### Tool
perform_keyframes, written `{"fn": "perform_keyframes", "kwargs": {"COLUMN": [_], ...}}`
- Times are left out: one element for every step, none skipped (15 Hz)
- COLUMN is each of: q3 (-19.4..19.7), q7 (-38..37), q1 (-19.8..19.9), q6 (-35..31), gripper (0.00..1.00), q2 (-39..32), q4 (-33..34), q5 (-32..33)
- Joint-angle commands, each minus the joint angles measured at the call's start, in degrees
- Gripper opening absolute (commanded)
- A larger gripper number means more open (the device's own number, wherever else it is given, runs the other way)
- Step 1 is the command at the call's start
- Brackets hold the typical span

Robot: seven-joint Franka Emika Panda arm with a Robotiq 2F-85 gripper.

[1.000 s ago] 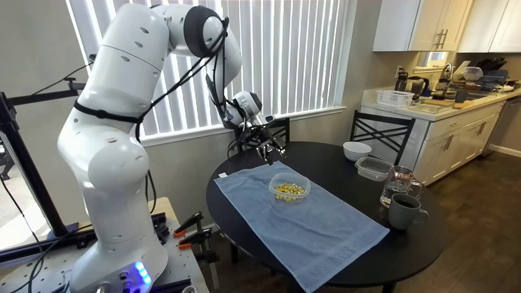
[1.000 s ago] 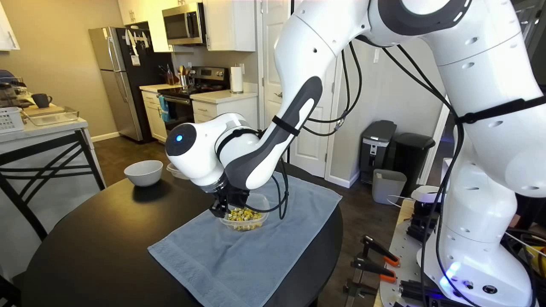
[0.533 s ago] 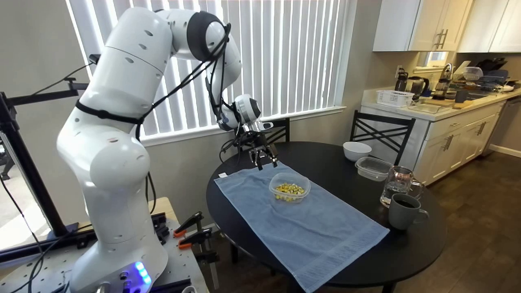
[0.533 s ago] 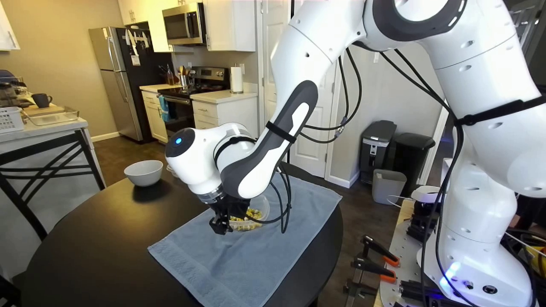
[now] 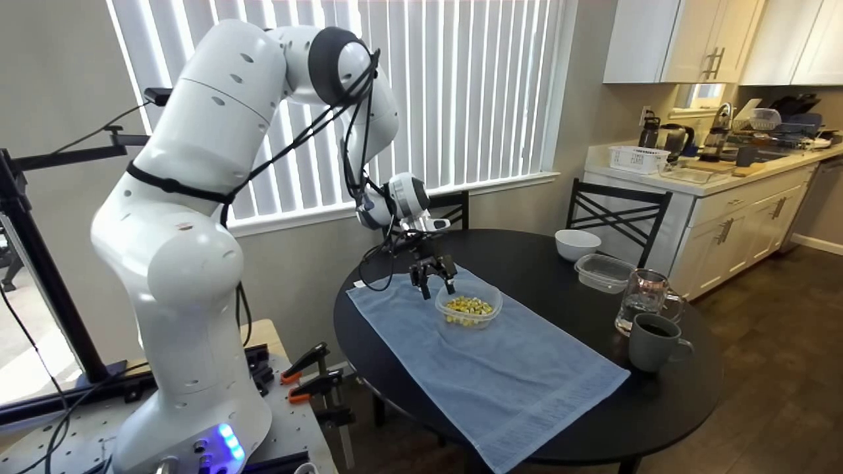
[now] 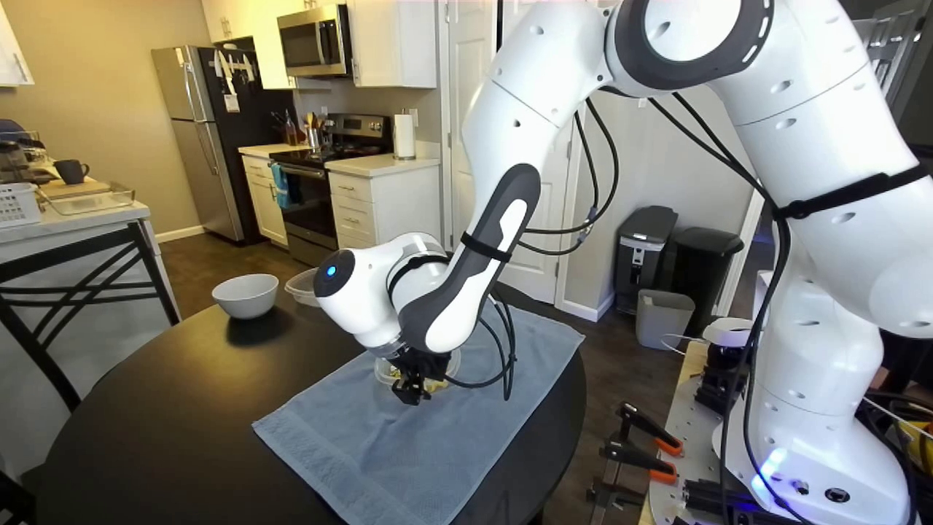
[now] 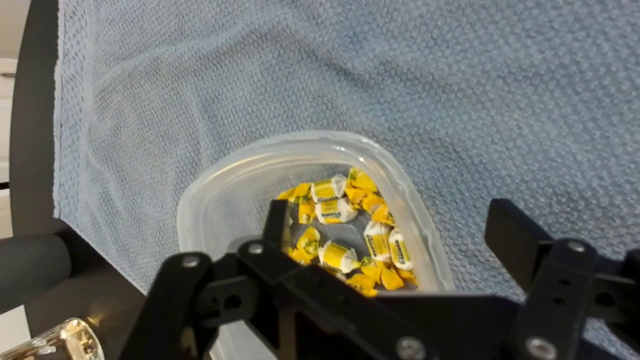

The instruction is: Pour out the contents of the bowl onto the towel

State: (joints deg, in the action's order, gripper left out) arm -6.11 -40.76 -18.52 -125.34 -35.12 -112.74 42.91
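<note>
The clear bowl [image 5: 489,315] stands upright on the light blue towel [image 5: 520,375], which lies flat on the dark round table. Inside it are the contents, yellow and white wrapped candies [image 5: 469,305]. In the wrist view the bowl [image 7: 225,190] and candies [image 7: 336,211] show closely, with the near part hidden behind the gripper. My gripper [image 7: 395,220] is open and empty. One finger [image 7: 275,222] appears over the bowl's inside, the other [image 7: 515,235] over the towel outside its rim. In an exterior view the gripper [image 5: 437,289] is just above the bowl's edge; contact cannot be told.
On the table stand a white bowl [image 5: 577,245], another clear container [image 5: 604,274], a glass mug [image 5: 640,304] and a grey mug [image 5: 651,347] with dark liquid. Black chairs [image 5: 622,220] stand at the table's edge. A cable loop [image 6: 503,350] hangs beside my wrist.
My open gripper has come down and moved toward the bowl, from above the towel's far end to the bowl's edge. The bowl, candies and towel have not moved.
</note>
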Motion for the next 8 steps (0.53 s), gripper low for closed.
{"fn": "perform_keyframes", "kwargs": {"q3": [1.8, 2.2, 2.6, 3.0, 3.3, 3.4, 3.5, 3.7], "q7": [1.0, 0.5, 0.2, -0.3, -0.6, -0.6, -0.7, -0.9], "q1": [-1.6, -1.9, -2.3, -2.8, -3.2, -3.4, -3.5, -3.7], "q6": [1.1, 1.0, 0.9, 0.8, 0.8, 0.9, 0.9, 0.9], "gripper": [1.0, 1.0, 1.0, 1.0, 1.0, 1.0, 1.0, 1.0], "q2": [0.6, 0.8, 0.9, 0.9, 0.7, 0.6, 0.4, 0.4], "q4": [-0.6, -0.5, -0.5, -0.4, -0.3, -0.3, -0.3, -0.5], "q5": [0.3, 0.9, 1.5, 2.3, 3.2, 3.6, 4.2, 4.8]}}
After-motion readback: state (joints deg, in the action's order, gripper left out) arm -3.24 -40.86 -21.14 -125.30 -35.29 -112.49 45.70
